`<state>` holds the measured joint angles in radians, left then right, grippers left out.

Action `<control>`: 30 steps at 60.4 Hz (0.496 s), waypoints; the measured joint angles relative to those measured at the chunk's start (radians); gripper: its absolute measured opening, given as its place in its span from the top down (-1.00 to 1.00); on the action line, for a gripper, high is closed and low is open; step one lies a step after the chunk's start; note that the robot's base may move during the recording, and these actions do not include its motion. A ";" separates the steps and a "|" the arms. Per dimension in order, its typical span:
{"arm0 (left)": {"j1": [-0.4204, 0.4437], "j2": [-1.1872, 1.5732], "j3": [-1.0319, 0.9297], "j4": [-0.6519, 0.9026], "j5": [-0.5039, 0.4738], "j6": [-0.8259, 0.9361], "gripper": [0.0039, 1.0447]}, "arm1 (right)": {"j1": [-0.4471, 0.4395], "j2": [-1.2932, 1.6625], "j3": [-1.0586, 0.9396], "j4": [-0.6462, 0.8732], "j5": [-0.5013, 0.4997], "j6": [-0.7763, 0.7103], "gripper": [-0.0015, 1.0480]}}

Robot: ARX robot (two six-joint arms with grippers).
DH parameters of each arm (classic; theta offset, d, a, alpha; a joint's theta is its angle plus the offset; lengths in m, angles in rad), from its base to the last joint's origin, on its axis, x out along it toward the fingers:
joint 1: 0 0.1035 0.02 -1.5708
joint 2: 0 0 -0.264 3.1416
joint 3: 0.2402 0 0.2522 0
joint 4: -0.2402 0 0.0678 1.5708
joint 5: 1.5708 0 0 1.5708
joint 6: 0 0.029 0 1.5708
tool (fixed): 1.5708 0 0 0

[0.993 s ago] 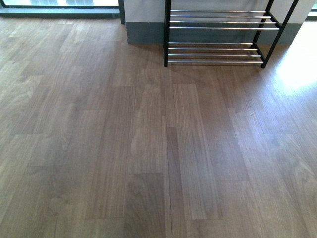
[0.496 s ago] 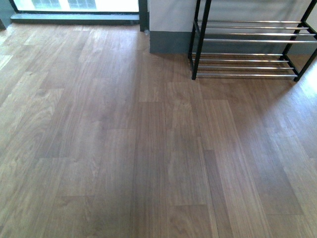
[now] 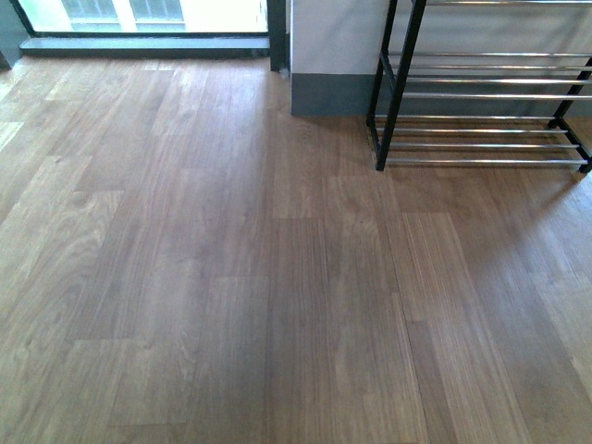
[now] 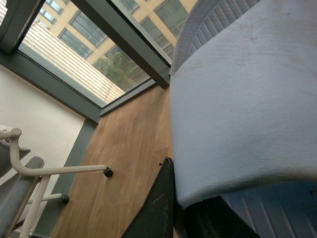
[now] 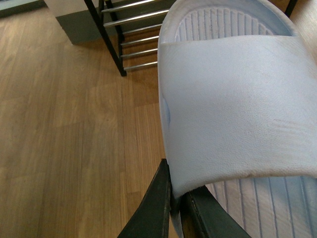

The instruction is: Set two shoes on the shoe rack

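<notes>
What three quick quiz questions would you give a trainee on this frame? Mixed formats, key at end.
1. True or false: the left gripper is empty.
2. The right gripper pinches which part of its pale blue slide? A) heel B) strap edge C) sole underside
3. Fill in: in the front view, the shoe rack stands to the robot's ___.
Key: 1 false, it is shut on a second pale blue slide; 2 B; 3 right.

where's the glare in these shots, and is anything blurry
Front view: the window is blown out white, and the shoe rack rods glint. Left wrist view: bright daylight outside, yet the left-arm slide shows crisp grain. Right wrist view: even light on the right-arm slide, no glare.
</notes>
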<state>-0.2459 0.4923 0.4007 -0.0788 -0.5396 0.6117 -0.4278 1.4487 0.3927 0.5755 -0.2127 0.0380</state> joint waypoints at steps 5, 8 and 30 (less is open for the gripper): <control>0.000 0.000 0.000 0.000 0.000 0.000 0.97 | 0.000 0.000 0.000 0.000 0.002 0.000 0.97; 0.000 0.000 0.000 0.000 0.001 0.000 0.97 | 0.000 0.000 0.000 0.000 0.002 0.000 0.97; 0.000 0.000 0.000 0.000 0.000 0.000 0.97 | 0.000 0.000 0.000 0.000 0.002 0.000 0.97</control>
<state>-0.2459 0.4919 0.4007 -0.0788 -0.5396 0.6117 -0.4278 1.4487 0.3927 0.5755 -0.2104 0.0383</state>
